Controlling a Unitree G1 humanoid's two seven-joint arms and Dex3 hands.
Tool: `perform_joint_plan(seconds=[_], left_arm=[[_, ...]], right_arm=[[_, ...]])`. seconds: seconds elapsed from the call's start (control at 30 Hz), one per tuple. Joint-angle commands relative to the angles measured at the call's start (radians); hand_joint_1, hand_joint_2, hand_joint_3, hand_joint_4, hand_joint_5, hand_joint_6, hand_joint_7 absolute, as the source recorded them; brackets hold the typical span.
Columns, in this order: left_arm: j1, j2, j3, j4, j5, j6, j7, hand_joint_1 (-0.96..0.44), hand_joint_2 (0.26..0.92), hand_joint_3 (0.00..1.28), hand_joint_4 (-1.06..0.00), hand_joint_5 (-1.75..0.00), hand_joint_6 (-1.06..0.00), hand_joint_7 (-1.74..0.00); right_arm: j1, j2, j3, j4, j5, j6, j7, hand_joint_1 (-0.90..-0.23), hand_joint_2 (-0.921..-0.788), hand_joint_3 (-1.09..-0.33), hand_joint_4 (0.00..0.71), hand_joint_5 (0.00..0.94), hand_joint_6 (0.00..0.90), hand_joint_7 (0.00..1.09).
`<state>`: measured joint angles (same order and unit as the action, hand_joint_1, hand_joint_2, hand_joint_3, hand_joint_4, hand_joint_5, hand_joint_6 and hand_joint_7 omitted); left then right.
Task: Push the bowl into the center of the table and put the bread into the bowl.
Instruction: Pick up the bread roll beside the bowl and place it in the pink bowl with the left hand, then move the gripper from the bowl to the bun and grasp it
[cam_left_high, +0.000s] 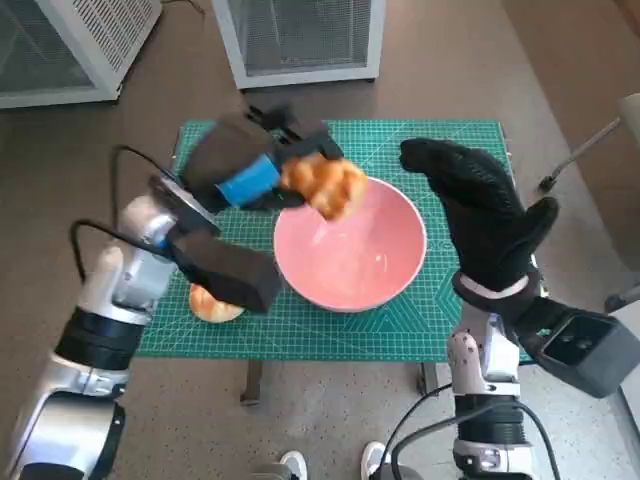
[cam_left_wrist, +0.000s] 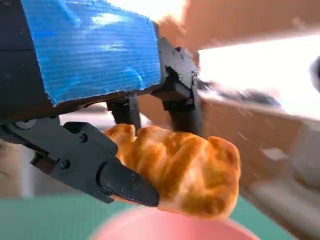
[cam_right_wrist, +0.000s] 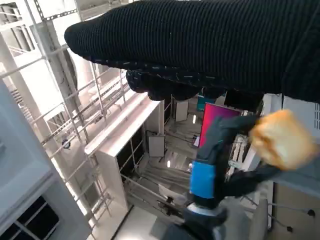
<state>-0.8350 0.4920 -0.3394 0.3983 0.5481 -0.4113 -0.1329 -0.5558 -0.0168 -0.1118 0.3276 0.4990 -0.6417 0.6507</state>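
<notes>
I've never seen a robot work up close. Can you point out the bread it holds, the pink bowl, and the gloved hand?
bread (cam_left_high: 325, 185), head view, middle of the golden crust.
pink bowl (cam_left_high: 350, 265), head view, bare inner floor.
right hand (cam_left_high: 480, 205), head view, back of the glove.

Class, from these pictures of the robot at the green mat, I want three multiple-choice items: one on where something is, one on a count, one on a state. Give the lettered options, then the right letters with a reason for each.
1. Where is the held bread?
A. above the bowl's rim
B. on the floor
C. under the table

2. How many pieces of bread show in the head view?
A. one
B. two
C. four

3. What is the right robot hand doing?
A. gripping the bowl
B. holding bread
C. holding nothing, fingers spread

Answers:
1 A: the left robot hand holds the bread over the pink bowl edge.
2 B: a second bread lies on the mat by the left forearm.
3 C: the right robot hand is raised beside the bowl, empty.
</notes>
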Motion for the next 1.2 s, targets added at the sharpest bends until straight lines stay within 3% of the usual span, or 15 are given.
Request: perform_joint_plan(seconds=[0.03, 0.13, 0.27, 0.3, 0.33, 0.4, 0.5, 0.57, 0.7, 0.87, 1.03, 1.2], left_arm=[[-0.001, -0.031, -0.023, 0.061, -0.012, -0.029, -0.041, 0.00, 0.921, 0.16, -0.53, -1.30, -0.57, -1.26], [-0.008, -0.056, -0.036, 0.109, -0.005, -0.043, -0.051, 0.00, 0.921, 0.18, -0.52, -1.33, -0.54, -1.27], [-0.003, -0.072, -0.047, 0.136, 0.005, -0.041, -0.065, 0.00, 0.921, 0.30, -0.36, -1.44, -0.43, -1.42], [0.000, -0.074, -0.049, 0.138, 0.007, -0.038, -0.070, -0.07, 0.921, 0.31, -0.31, -1.31, -0.42, -1.45], [0.003, -0.074, -0.051, 0.142, 0.008, -0.035, -0.074, -0.17, 0.921, 0.33, -0.30, -1.03, -0.39, -1.50], [0.008, -0.076, -0.052, 0.147, 0.007, -0.026, -0.086, -0.11, 0.907, 0.22, -0.33, -0.52, -0.32, -0.95], [0.017, -0.079, -0.049, 0.142, 0.002, -0.006, -0.102, -0.10, 0.911, 0.12, -0.35, -0.24, -0.32, -0.63], [0.030, -0.080, -0.047, 0.127, 0.004, 0.009, -0.103, -0.13, 0.908, 0.07, -0.35, -0.11, -0.33, -0.47], [0.059, -0.071, -0.055, 0.108, 0.040, 0.015, -0.061, -0.23, 0.896, 0.02, -0.31, -0.02, -0.33, -0.36], [0.096, -0.049, -0.050, 0.083, 0.082, 0.023, -0.023, -0.31, 0.890, 0.01, -0.26, 0.00, -0.30, -0.28], [0.151, -0.007, -0.009, -0.001, 0.054, 0.044, -0.067, -0.32, 0.882, 0.00, -0.17, 0.00, -0.24, -0.19], [0.227, 0.038, 0.065, -0.121, -0.029, 0.074, -0.132, -0.31, 0.871, 0.00, -0.06, 0.00, -0.17, -0.13]], right_arm=[[0.030, 0.003, 0.000, 0.012, -0.025, -0.008, 0.001, -0.404, -0.873, -0.567, 0.343, 0.005, 0.037, 0.75], [0.036, 0.003, 0.000, 0.007, -0.028, -0.008, -0.004, -0.407, -0.873, -0.569, 0.343, 0.005, 0.030, 0.76], [0.043, 0.005, -0.001, -0.003, -0.023, -0.001, -0.007, -0.408, -0.874, -0.567, 0.343, 0.004, 0.026, 0.76], [0.045, 0.005, -0.001, -0.005, -0.021, 0.001, -0.006, -0.408, -0.874, -0.566, 0.344, 0.004, 0.026, 0.76], [0.046, 0.005, -0.002, -0.007, -0.019, 0.005, -0.008, -0.408, -0.875, -0.564, 0.344, 0.004, 0.026, 0.76], [0.048, 0.005, -0.003, -0.012, -0.015, 0.011, -0.009, -0.407, -0.882, -0.548, 0.345, 0.004, 0.033, 0.75], [0.053, 0.005, -0.004, -0.018, -0.010, 0.019, -0.009, -0.402, -0.886, -0.535, 0.347, 0.004, 0.038, 0.74], [0.056, 0.007, -0.006, -0.021, -0.004, 0.024, -0.007, -0.398, -0.898, -0.507, 0.349, 0.004, 0.052, 0.72], [0.061, 0.012, -0.005, -0.029, -0.006, 0.027, -0.009, -0.398, -0.913, -0.473, 0.351, 0.004, 0.064, 0.70], [0.061, 0.022, -0.004, -0.026, -0.015, 0.022, -0.014, -0.398, -0.920, -0.460, 0.351, 0.003, 0.068, 0.69], [0.056, 0.032, -0.002, -0.015, -0.035, 0.006, -0.023, -0.394, -0.921, -0.464, 0.349, 0.002, 0.067, 0.69], [0.054, 0.038, 0.004, -0.015, -0.051, 0.001, -0.032, -0.396, -0.906, -0.505, 0.347, 0.001, 0.053, 0.71]])
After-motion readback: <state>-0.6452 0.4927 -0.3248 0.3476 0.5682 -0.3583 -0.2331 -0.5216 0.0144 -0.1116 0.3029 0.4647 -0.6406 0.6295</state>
